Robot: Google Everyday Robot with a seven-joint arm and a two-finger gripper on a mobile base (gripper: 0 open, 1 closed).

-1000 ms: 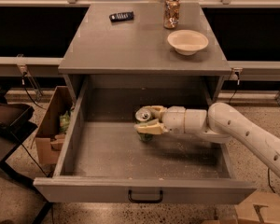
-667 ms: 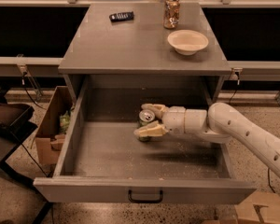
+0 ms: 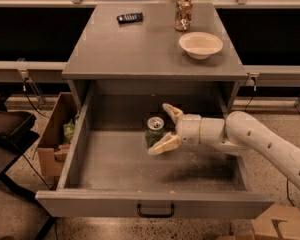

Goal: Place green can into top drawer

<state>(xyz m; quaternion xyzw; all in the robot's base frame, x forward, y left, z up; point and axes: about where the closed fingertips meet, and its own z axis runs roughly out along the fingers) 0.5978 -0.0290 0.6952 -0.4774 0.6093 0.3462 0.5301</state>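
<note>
1. Green can (image 3: 153, 136) stands upright on the floor of the drawer (image 3: 115, 166), a little left of centre and toward the far wall. It already seems to be where the task wants it, so the main risk now is undoing that.
2. The tool (image 3: 159, 129) is spread wide and grips nothing. One finger is on the far side of the can and the other on the near side. The near finger is either touching the can's wall or just beside it; I cannot tell which.
3. If the arm draws back to the right at a slant rather than straight, either finger could clip the can and tip it. A small can is probably light, so it would fall easily and roll across the crumb-speckled floor.
4. A steep lift could catch the far finger or the wrist on the underside of the tabletop (image 3: 125, 49), which overhangs the far part of the drawer. A jolt there could swing the tool into the can.
5. The arm reaches in from the right, so a careless pull-back could scrape the right wall and shake the drawer.
6. The brown can (image 3: 183, 14), bowl (image 3: 200, 44) and snack bar on the tabletop are well apart from the tool. They would be at risk only if the arm rose high and swept across them.
</note>
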